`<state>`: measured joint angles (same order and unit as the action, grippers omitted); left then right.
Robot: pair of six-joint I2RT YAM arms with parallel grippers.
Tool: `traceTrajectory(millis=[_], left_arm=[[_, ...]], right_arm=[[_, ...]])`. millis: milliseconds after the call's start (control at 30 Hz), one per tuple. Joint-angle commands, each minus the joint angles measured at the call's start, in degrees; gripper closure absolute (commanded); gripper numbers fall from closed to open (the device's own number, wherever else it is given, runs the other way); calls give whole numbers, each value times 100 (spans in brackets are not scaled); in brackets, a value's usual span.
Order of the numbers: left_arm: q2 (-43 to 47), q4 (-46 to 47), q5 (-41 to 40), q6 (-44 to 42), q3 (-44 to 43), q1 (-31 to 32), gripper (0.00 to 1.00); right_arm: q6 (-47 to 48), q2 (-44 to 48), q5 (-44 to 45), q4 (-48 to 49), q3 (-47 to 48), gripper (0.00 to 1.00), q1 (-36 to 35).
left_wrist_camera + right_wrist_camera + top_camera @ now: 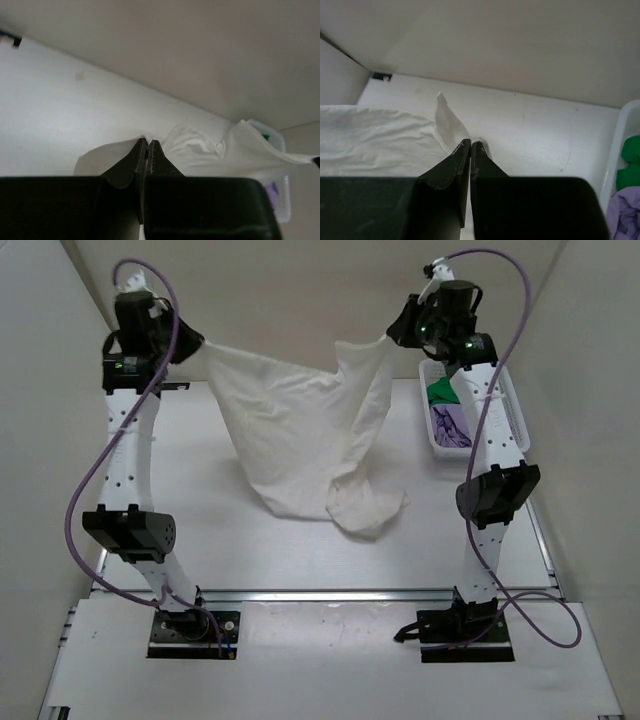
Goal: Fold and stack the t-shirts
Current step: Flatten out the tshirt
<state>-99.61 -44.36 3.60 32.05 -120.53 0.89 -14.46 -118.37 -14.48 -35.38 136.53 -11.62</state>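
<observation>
The cream-white t-shirt [295, 435] hangs stretched between both raised grippers, its lower end resting on the table. My left gripper [196, 343] is shut on one top corner; its jaws [148, 142] pinch the cloth [210, 150]. My right gripper [398, 332] is shut on the other top corner; its jaws [471, 144] pinch the cloth [380, 135]. The green t-shirt [440, 392] and the lavender t-shirt [451, 427] lie bunched in the white basket [511, 415] at the far right, and show in the right wrist view too [630, 162], [626, 212].
The white table [180, 530] is enclosed by white walls at the back and sides. The basket sits by the right arm [490, 490]. A metal rail [330, 593] runs along the near edge by the arm bases.
</observation>
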Motion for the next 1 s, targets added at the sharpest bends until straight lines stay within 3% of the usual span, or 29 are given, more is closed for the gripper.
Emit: traceTrajectory(millis=[0,67,133,200,267,333,400,500,567,600,667,733,800,967], left_arm=[[442,40,123,108,-1297,-465,100],[811,418,150,205,-913,-607,100],[987,472,28,100,-893,-651,100],[1083,533,1,3,-972,-668,100],[1251,499,-349,-129,-797,-520,100],[1540,655,-351,-147,-254,-571,100],[1899,910,-342,-243,1051,-528,100],[2707,1743,-641,-270,3106,-528,100],[3175,2113,-414,-138,4219,-668,100],[3446,2168,-386,-138,4761,-642,100],[3903,2334,-395,-59,5573,-563,100],[4185,2353,-158,46,6398,-607,100],[4502,2265,-87,38,6831,-598,100],[5538,1845,-183,-120,8104,-502,100]], right_arm=[[-189,509,-467,-3,1704,100,379],[-294,1006,-634,397,1283,100,467],[116,1604,-181,531,806,100,293],[338,1694,-134,462,1041,100,186],[321,1834,-353,400,1000,99,335],[207,1896,-800,383,378,100,580],[539,1652,-768,-508,260,100,485],[1103,1316,49,-1750,208,100,-41],[1042,1900,365,-1476,-1311,100,-304],[963,2270,515,-585,-2053,100,-445],[701,3613,535,586,-4599,100,-500],[392,4152,-9,664,-5517,100,-149],[417,4855,208,786,-6765,100,-174],[128,6042,-80,708,-8578,100,115]])
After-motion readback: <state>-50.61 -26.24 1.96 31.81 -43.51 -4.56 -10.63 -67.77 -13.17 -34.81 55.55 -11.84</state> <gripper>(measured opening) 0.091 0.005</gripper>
